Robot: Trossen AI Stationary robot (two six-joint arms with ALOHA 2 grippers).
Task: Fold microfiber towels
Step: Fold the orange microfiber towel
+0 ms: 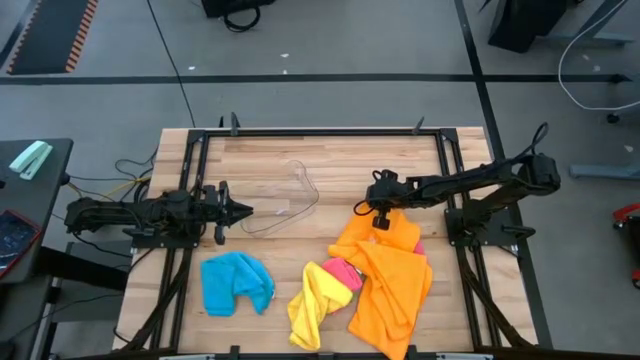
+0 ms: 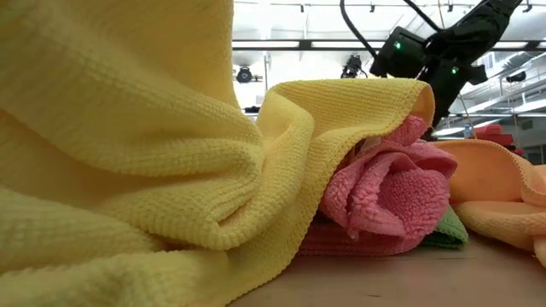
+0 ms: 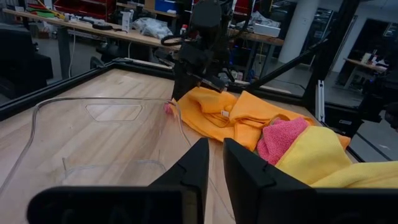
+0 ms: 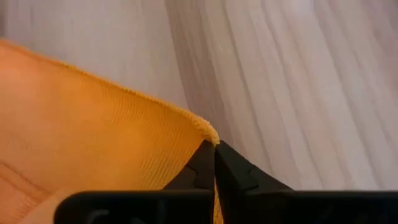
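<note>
Several towels lie along the near half of the table: two overlapping orange towels (image 1: pixel 390 285) on the right, a pink towel (image 1: pixel 342 270) and a yellow towel (image 1: pixel 315 305) bunched beside them, and a blue towel (image 1: pixel 235 283) crumpled on the left. In the low view a green towel (image 2: pixel 450 230) peeks out under the pink one. My right gripper (image 1: pixel 380 220) stands over one orange towel's far end, shut on it. My left gripper (image 1: pixel 235 210) waits level at the table's left, its fingers a narrow gap apart with nothing between them. My right gripper pinches a far corner (image 4: pixel 208 132) of that orange towel between its two fingers. The fingers slant down from the table's right side. The rest of the towel lies slack on the table and over the other towels.
A clear plastic tub (image 1: pixel 285 200) stands between the two grippers, just left of the orange towels' far end. A black frame (image 1: pixel 320 132) runs around the table top. Bare wood shows at the far side of the table.
</note>
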